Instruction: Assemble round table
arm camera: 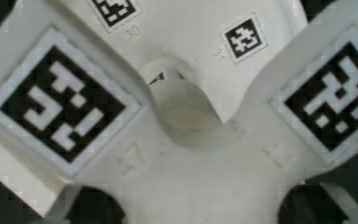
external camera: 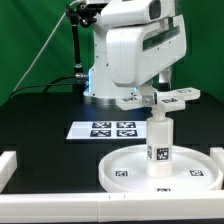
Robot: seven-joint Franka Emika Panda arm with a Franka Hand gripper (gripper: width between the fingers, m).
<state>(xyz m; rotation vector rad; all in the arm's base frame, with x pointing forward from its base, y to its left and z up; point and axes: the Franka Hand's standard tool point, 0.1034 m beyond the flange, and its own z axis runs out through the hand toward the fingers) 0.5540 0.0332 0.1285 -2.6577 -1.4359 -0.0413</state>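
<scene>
Round table parts are gathered to the exterior view's right of the marker board (external camera: 105, 128). The round disc (external camera: 128, 166) is laid flat on the black table (external camera: 40, 112), and the post (external camera: 160, 135) is stood upright on it. The cross-shaped piece (external camera: 172, 97) (arm camera: 185, 110) is pinched between the jaws atop the post.

I can read no words, only faint numbers on the cross and disc, and black-and-white square tags on the cross (arm camera: 179, 140), post (external camera: 160, 135), disc (external camera: 115, 165) and marker board (external camera: 78, 130).
</scene>
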